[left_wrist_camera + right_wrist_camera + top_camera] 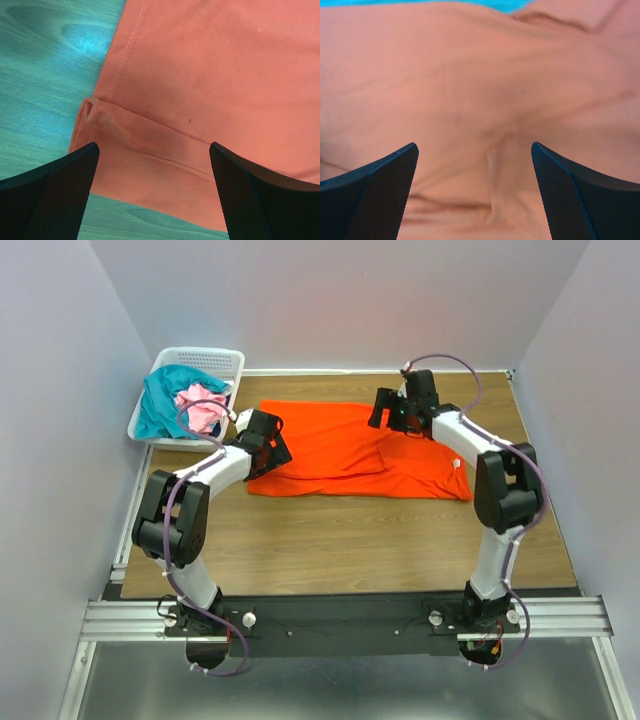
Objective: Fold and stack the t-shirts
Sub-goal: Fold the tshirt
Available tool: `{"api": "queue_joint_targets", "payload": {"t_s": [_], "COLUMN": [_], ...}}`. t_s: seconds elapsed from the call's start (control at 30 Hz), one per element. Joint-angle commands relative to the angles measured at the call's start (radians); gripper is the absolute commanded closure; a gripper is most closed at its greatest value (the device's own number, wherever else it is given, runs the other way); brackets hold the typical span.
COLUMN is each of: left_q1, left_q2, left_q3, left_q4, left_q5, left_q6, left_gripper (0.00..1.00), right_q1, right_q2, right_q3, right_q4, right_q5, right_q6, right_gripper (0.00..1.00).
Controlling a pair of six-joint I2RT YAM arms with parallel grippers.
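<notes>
the wooden bench [340, 540] takes up the middle of the overhead view. in the left wrist view the bench [45, 75] has a blue-green cast, so its real colour cannot be read there.

the orange shirt [340, 445] lies spread across the far middle of the bench, long side running left to right, with a folded layer on top. the left arm covers part of its left end and the right arm part of its far right side. no collar can be made out from above. the left wrist view shows the orange shirt [225, 75] with a stitched hem and a small turned-up corner at the cloth's edge. the right wrist view is nearly all wrinkled orange shirt [470, 75], cut off at the sides and bottom.

the white slatted basket [225, 360] sits at the far left corner, its near rim partly behind the left arm. the teal shirt [160, 405] is bunched inside it and spills over the left wall. the pink shirt [203, 405] lies crumpled on the teal one, crossed by a cable.

the left claw [277, 447] is over the orange shirt's left end. in its own view the left claw [153, 147] is spread wide with nothing between its fingers [60, 190]. the right claw [385, 408] is over the far right part, and up close the right claw [474, 147] is equally spread and grips nothing. whether either touches the cloth cannot be told.
</notes>
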Motion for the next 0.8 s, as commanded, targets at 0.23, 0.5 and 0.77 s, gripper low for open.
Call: {"api": "queue_joint_targets", "payload": {"t_s": [0.23, 0.5, 0.77], "left_q1": [0.0, 0.004, 0.056], "left_q2": [-0.039, 0.057, 0.211], "left_q3": [-0.043, 0.051, 0.232], "left_q4": [0.036, 0.071, 0.005], "left_q5": [0.02, 0.001, -0.056], "left_q6": [0.008, 0.014, 0.054], "left_gripper": [0.02, 0.02, 0.02], "right_q1": [0.003, 0.003, 0.003], "right_q2": [-0.351, -0.397, -0.428], "right_q3": [-0.455, -0.571, -0.602], "right_q4": [-0.004, -0.006, -0.01], "right_q5": [0.105, 0.148, 0.201], "right_q6": [0.064, 0.058, 0.06], "right_gripper": [0.0, 0.0, 0.0]}}
